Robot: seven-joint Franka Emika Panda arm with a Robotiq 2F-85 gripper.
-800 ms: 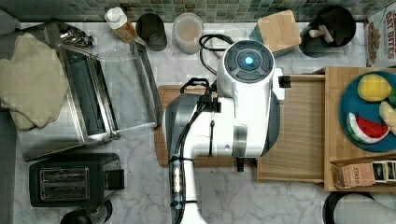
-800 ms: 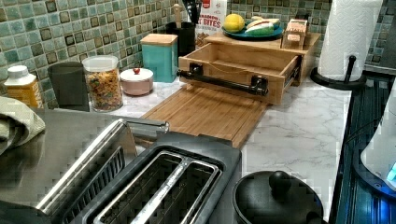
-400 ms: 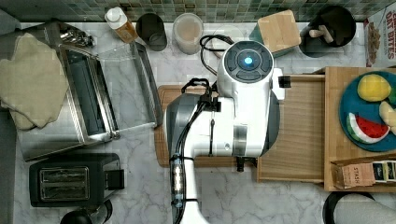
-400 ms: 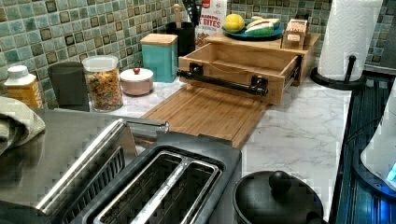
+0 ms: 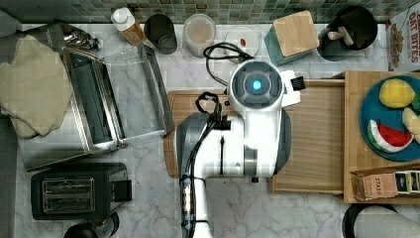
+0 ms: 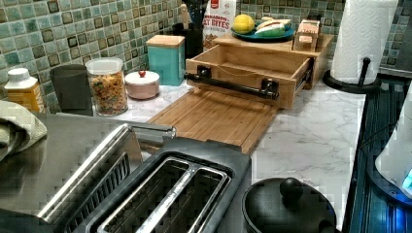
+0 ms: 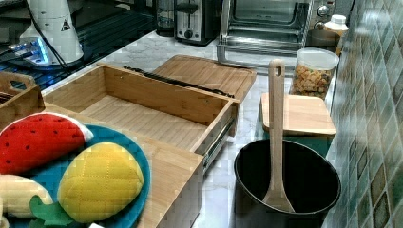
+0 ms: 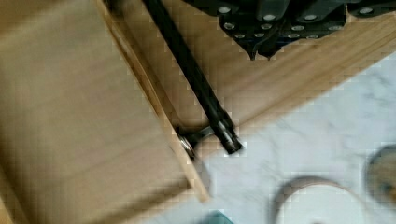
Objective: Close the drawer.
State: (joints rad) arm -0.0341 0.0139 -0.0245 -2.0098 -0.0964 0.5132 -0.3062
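Observation:
The drawer (image 5: 317,139) is a shallow light bamboo tray, pulled well out of its bamboo stand (image 5: 354,148) towards the top view's left. Its black bar handle (image 6: 233,83) runs along the front wall, over the darker cutting board (image 6: 218,119). In the right view the drawer (image 7: 142,114) is empty. My white arm (image 5: 255,129) hangs over the drawer's front edge in the top view. In the wrist view my gripper (image 8: 261,53) is shut, with its tips above the cutting board (image 8: 299,79), just outside the handle (image 8: 196,84) and holding nothing.
A blue plate of toy fruit (image 5: 391,119) and a tea box sit on the stand. A teal canister (image 5: 292,37), a cereal jar (image 6: 107,87) and a black pot with a wooden spoon (image 7: 285,185) line the tiled wall. A toaster oven (image 5: 99,109) and a toaster (image 5: 74,191) stand beyond the board.

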